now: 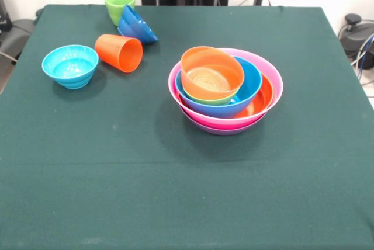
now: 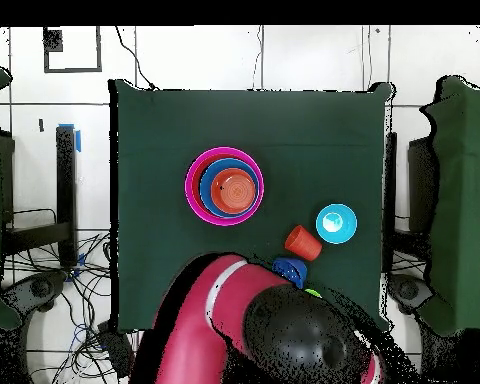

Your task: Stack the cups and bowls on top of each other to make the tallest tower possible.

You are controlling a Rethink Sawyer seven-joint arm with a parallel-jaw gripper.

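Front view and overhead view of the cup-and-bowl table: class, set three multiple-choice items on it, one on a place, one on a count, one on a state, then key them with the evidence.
1. Where does the light blue bowl stand?
A. alone on the cloth, apart from the tower
B. inside the tower
C. under the orange cup

2. How many cups are outside the tower?
A. none
B. two
C. four

3. How does the orange cup rest?
A. upright
B. upside down
C. on its side

Key:
1 A, bare cloth shows all round it.
2 B, the orange cup and the lime green cup sit at the table's far side in the front view.
3 C, its open mouth faces sideways toward the camera, while the lime green cup stands upright beside the tilted dark blue bowl.
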